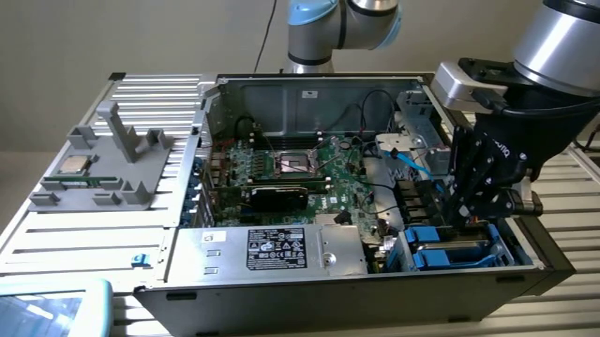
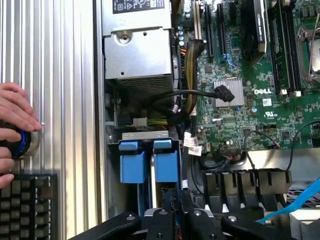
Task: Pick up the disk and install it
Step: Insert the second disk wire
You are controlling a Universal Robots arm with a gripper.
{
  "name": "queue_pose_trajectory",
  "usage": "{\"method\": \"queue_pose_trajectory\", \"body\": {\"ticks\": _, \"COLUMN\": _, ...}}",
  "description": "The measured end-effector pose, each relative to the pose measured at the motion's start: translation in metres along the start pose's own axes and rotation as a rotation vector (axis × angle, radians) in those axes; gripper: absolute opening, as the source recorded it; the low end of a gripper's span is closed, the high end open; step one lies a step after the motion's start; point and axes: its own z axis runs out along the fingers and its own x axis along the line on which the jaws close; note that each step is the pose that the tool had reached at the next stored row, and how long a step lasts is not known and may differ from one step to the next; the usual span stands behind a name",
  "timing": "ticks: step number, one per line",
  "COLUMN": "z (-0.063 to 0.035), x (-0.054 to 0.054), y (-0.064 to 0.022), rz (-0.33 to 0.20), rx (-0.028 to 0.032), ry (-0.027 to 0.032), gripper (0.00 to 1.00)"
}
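While the open computer case point(image 1: 375, 210) lies on the slatted table point(image 1: 84, 239), the gripper point(image 1: 468, 214) is lowered into the drive bay at the case's corner toward the exterior view's right, its jaws drawn nearly together on the thin blue edge of the disk point(image 2: 172, 197), which stands in the bay just beside two blue drive carriers point(image 2: 150, 160). The bay is crowded by a silver power supply point(image 1: 272, 249), black cables point(image 2: 180, 97) and the green motherboard point(image 2: 240, 110). A person's hand point(image 2: 15, 120) is seen resting on a knob beside a keyboard point(image 2: 27, 205).
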Motion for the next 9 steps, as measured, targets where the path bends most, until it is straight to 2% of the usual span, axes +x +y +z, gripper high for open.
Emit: {"method": "queue_pose_trajectory", "body": {"ticks": 9, "z": 0.0033, "x": 0.0008, "y": 0.0036, "rz": -0.022, "rx": 0.0162, "ry": -0.0012, "gripper": 0.16}}
